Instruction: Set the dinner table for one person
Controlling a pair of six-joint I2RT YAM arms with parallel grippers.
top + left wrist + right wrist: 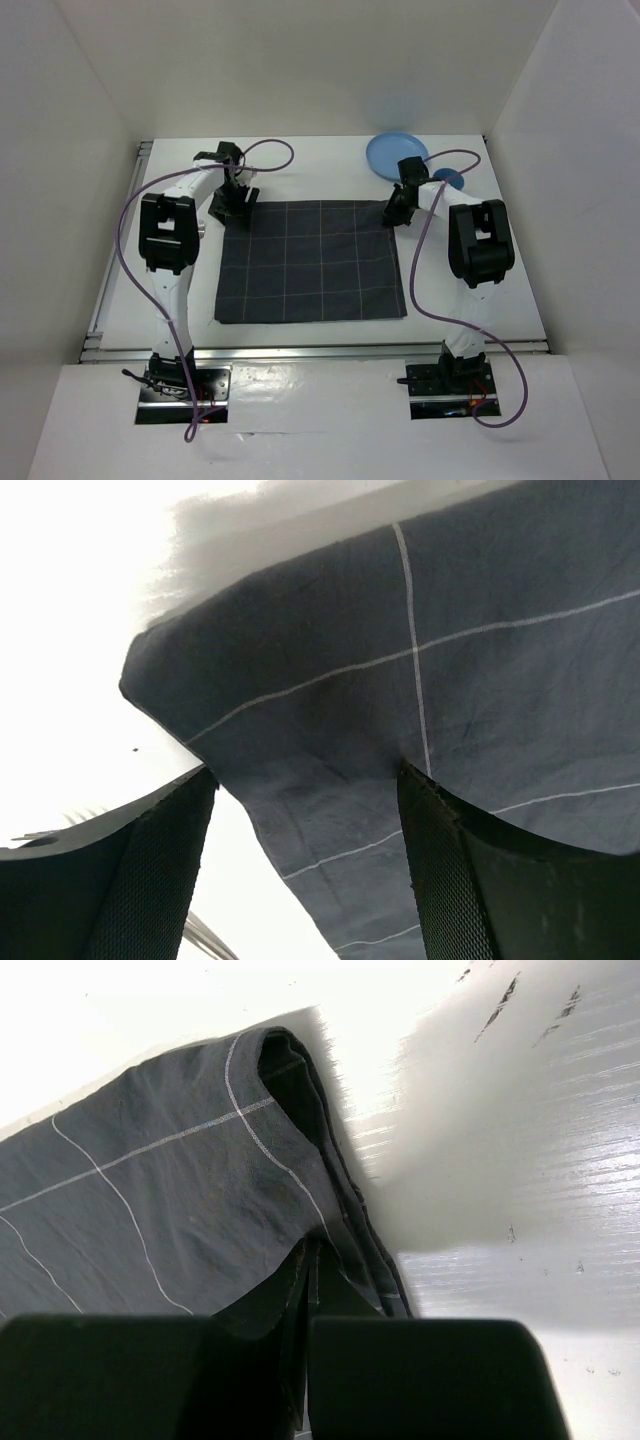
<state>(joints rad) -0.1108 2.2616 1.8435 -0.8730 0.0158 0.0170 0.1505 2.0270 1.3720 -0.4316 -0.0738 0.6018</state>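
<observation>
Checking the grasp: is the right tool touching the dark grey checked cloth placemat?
Touching. The right wrist view shows the right tool pinching the placemat at its bunched edge.

The checked placemat (310, 262) is matt woven cloth, the white counter (480, 290) smooth and faintly glossy, the blue plate (395, 152) smooth plastic.

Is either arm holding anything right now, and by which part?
The right fingers pinch the placemat by the edge at its far right corner. The left fingers are open, straddling the far left corner without gripping it.
</observation>
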